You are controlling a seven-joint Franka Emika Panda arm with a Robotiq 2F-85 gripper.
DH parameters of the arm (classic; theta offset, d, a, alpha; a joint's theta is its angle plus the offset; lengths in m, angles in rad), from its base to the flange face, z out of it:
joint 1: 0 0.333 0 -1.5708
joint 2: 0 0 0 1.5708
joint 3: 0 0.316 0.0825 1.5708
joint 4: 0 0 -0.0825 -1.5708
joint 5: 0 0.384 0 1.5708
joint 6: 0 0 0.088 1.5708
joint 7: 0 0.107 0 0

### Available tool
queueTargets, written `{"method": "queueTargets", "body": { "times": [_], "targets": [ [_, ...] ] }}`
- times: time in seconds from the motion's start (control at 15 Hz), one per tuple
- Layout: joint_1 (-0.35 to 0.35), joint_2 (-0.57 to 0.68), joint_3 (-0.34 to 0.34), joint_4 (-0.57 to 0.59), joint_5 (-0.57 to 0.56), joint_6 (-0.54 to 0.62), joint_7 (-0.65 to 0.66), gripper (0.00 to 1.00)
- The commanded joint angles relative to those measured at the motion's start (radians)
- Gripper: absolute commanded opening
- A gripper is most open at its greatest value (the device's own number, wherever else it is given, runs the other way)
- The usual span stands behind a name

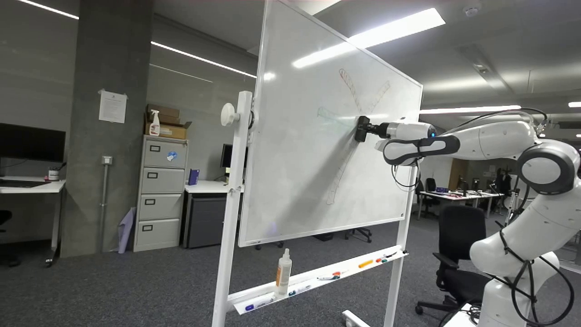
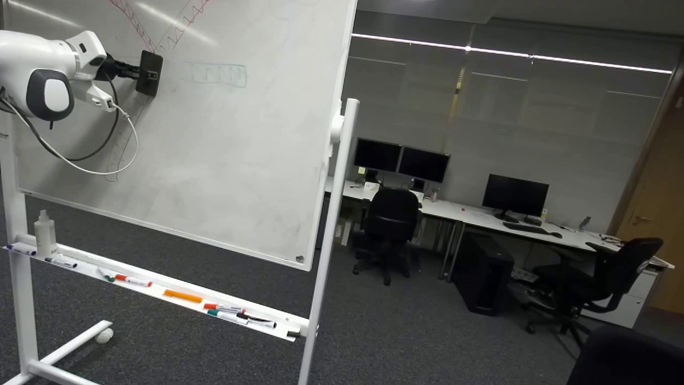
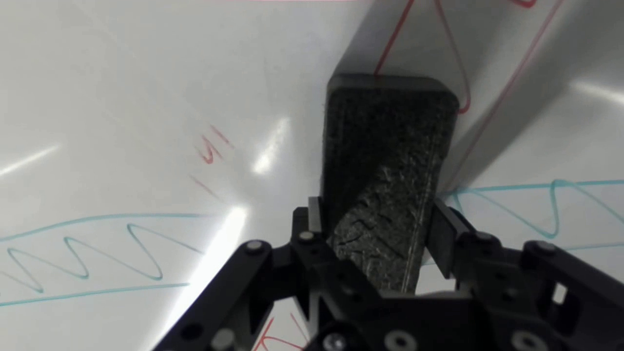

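My gripper [image 3: 378,222] is shut on a black block-shaped eraser [image 3: 385,146], its fingers pressed to the two long sides. In both exterior views the eraser [image 1: 361,129] is upright at the whiteboard [image 1: 290,181]; whether it touches the surface I cannot tell. Teal zigzag strokes [image 3: 83,258] run up to a wiped-looking gap left of the eraser, and more teal strokes [image 3: 551,209] lie to its right. Red lines [image 3: 395,36] pass behind its top end, and faint red remnants [image 3: 209,148] show to the left. The eraser hides the board behind it.
Below the board, a tray [image 2: 155,291] carries several markers, an orange stick [image 2: 183,295] and a spray bottle [image 1: 283,272]. White stand posts [image 1: 233,204] flank the board. Cables [image 2: 133,139] hang from the wrist. An office chair [image 1: 460,245] stands near the arm's base.
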Motion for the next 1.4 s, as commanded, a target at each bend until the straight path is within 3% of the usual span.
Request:
{"method": "queueTargets", "body": {
  "times": [0.0, 0.8, 1.33],
  "targets": [
    [-0.035, 0.078, 0.017, 0.061, 0.005, 0.0, 0.049, 0.3],
    [-0.052, 0.057, -0.106, -0.05, 0.0, -0.001, 0.213, 0.3],
    [-0.148, 0.108, -0.125, -0.065, 0.003, -0.002, 0.263, 0.3]
  ]
}}
